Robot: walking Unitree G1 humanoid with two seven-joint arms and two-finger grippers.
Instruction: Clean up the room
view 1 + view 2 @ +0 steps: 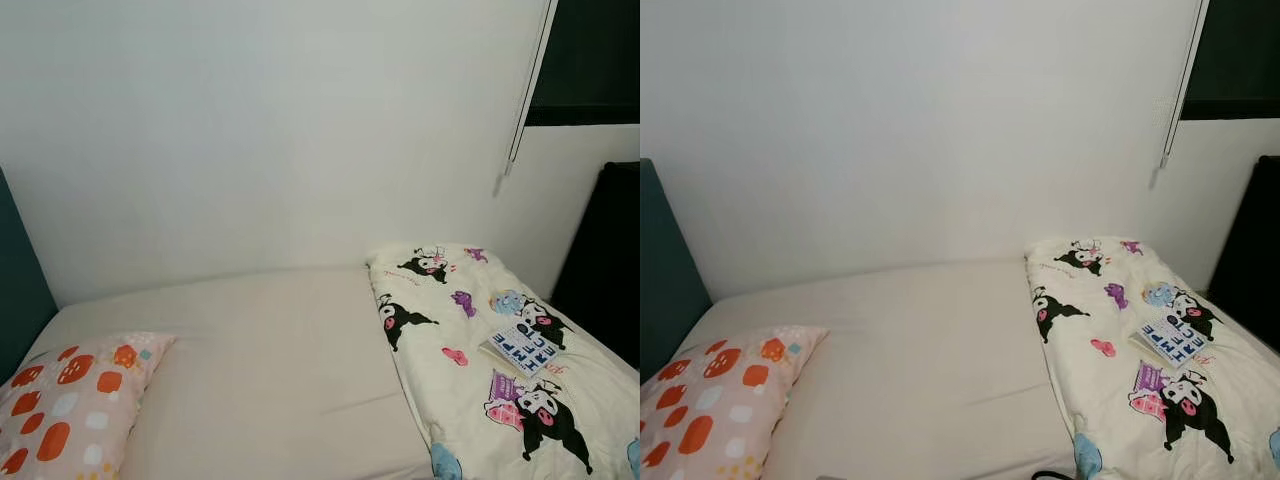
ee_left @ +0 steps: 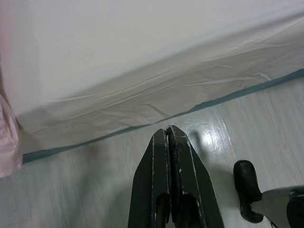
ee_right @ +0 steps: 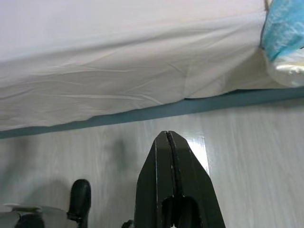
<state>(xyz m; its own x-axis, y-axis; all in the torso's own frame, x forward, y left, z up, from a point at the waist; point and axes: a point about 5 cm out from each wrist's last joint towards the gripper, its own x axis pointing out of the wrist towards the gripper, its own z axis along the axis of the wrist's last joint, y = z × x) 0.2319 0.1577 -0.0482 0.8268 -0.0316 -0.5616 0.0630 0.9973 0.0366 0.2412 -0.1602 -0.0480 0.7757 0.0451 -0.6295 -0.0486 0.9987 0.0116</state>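
Note:
A bed with a pale sheet [image 1: 270, 350] lies before me against a white wall. A white cartoon-print quilt [image 1: 480, 350] is folded over its right side, and a small book [image 1: 520, 350] rests on it. At the near left lies a pillow [image 1: 70, 405] with orange spots. My left gripper [image 2: 168, 135] hangs shut over the pale floor beside the bed's side. My right gripper [image 3: 167, 137] is also shut, low over the floor by the bed's teal base, with a corner of the quilt [image 3: 285, 42] hanging off the edge.
A dark teal headboard [image 1: 20, 290] stands at the far left. A dark window with a blind cord [image 1: 520, 110] is at the upper right, with a black panel [image 1: 605, 260] below it. My black foot [image 2: 247, 190] shows on the floor.

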